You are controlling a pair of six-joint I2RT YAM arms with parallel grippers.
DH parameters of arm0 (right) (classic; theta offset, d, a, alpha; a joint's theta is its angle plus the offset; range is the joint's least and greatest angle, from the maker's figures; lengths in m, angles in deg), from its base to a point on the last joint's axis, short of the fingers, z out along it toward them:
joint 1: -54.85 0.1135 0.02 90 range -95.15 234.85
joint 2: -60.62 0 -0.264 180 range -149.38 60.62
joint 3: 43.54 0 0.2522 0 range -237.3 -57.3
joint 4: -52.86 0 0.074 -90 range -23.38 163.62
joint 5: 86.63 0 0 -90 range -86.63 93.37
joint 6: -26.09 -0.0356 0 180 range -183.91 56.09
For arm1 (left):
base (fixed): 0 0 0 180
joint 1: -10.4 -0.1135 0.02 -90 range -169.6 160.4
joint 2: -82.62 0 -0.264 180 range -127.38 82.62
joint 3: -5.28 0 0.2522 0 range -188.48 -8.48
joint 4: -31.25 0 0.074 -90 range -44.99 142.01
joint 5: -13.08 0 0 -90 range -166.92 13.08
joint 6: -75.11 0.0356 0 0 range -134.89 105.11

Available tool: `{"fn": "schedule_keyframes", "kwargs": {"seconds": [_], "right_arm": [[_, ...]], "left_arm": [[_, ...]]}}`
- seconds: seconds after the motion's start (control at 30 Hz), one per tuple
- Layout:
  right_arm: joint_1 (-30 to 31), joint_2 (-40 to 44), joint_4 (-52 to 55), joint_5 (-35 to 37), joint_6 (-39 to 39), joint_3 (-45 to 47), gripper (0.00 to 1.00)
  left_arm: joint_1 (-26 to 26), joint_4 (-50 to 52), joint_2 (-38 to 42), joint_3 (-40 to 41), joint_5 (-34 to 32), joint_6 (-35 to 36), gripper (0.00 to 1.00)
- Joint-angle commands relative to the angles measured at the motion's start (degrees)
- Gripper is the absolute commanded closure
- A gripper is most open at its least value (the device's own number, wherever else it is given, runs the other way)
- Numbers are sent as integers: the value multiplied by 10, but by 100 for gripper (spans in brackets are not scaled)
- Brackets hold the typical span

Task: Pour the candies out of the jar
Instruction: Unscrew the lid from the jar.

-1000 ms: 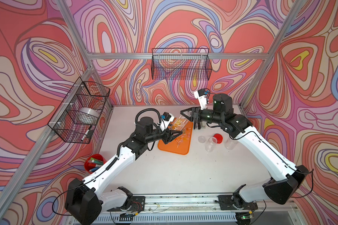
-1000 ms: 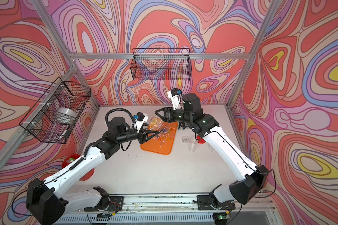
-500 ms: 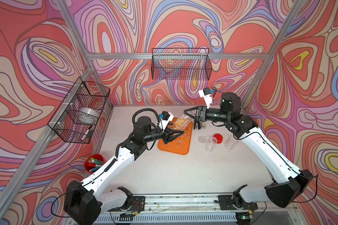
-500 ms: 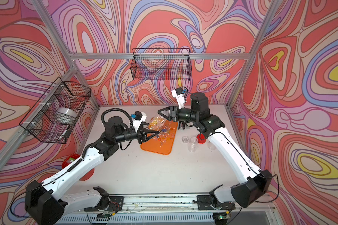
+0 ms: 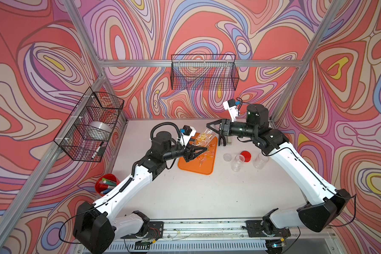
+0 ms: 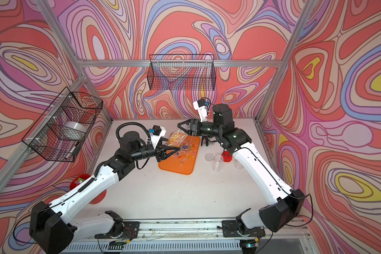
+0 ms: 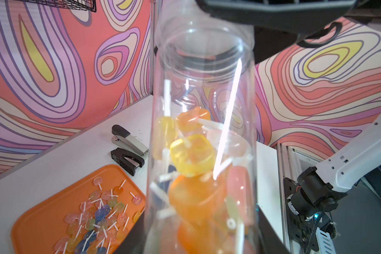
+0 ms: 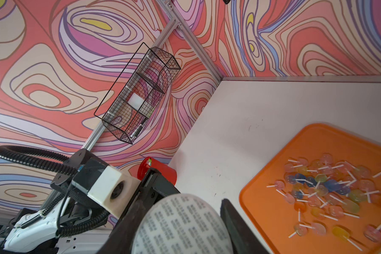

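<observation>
So the jar [image 5: 204, 138] hangs tipped over the orange tray [image 5: 196, 168] on the table [image 5: 185, 198], gripped at both ends. My guess is one arm steadies while the other tilts, so whatever drops lands on the tray. The left jaws are partly open and clamped round the clear wall at the lower end. The right jaws, also partly open, pinch the end with the printed sticker, which looks like the base. Plenty of the candies [image 8: 326, 187] lie on the tray, but a clump [image 7: 191, 154] sits inside the jar near the left jaws, probably wedged by the sticks.
</observation>
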Motion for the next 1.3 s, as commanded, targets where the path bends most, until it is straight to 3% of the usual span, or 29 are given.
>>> {"fn": "schedule_keyframes", "kwargs": {"seconds": [0.0,0.53,0.9,1.27], "right_arm": [[37,-8,33,15,47,-41,60],[45,-32,158,91,210,-115,56],[45,-16,136,76,192,-89,55],[44,-3,113,137,167,-88,62]], "left_arm": [[1,9,-16,-14,-23,6,100],[5,36,-25,-27,-30,14,100],[5,31,-17,-24,-38,14,100],[5,14,-11,-7,-49,11,100]]}}
